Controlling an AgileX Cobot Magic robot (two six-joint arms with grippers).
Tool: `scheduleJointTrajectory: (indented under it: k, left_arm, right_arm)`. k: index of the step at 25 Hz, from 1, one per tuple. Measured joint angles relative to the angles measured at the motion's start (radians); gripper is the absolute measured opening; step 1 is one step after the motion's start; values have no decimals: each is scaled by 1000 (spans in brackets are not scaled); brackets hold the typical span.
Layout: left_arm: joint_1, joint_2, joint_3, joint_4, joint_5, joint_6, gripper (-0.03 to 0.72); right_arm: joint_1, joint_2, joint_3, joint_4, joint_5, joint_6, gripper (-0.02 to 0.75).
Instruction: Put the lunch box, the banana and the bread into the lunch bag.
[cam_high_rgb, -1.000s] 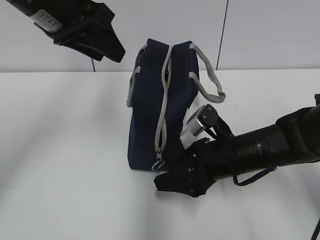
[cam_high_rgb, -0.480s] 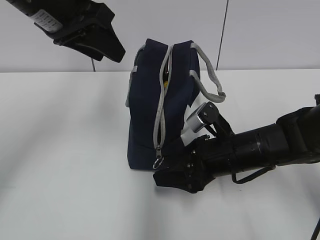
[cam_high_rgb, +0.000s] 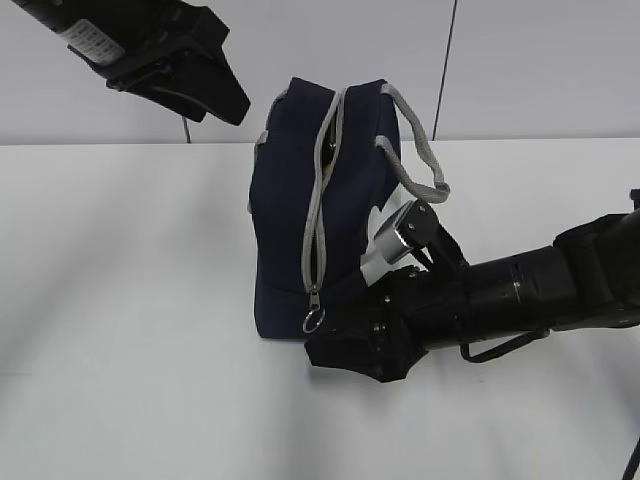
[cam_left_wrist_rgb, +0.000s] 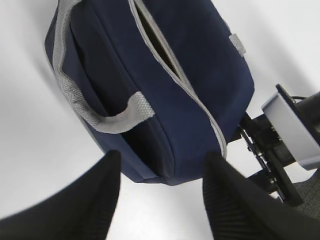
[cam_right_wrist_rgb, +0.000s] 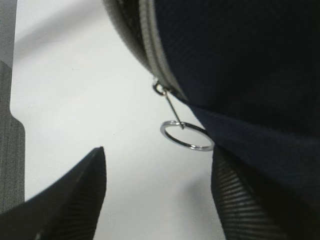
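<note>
Navy lunch bag (cam_right_wrist_rgb: 240, 75) ring pull (cam_right_wrist_rgb: 187, 135) hangs between the right fingers (cam_right_wrist_rgb: 75, 200), untouched.

Matt navy cloth lunch bag (cam_high_rgb: 330, 210) (shiny metal ring pull (cam_right_wrist_rgb: 186, 135))

No legible txt; white label (cam_high_rgb: 92, 38) on left arm too blurry.
</note>
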Motion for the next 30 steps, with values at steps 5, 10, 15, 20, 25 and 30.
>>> scheduleJointTrajectory:
  k: [5, 10, 15, 20, 25, 30]
  left_arm:
    - [0, 0, 0, 0, 0, 0, 380]
    - [0, 0, 0, 1, 0, 0, 380]
    - [0, 0, 0, 1, 0, 0, 380]
    - [0, 0, 0, 1, 0, 0, 380]
    - [0, 0, 0, 8, 0, 0, 380]
    - [0, 0, 0, 19, 0, 0, 380]
  right_arm:
    - [0, 2, 0, 22, 0, -26, 491]
    - [0, 53, 0, 25, 35, -29, 491]
    - [0, 79, 0, 26, 58, -32, 491]
    - [0, 81, -21, 26, 64, -36, 491]
    - [0, 81, -30, 26, 51, -36, 491]
    - [0, 81, -30, -19, 10, 6, 491]
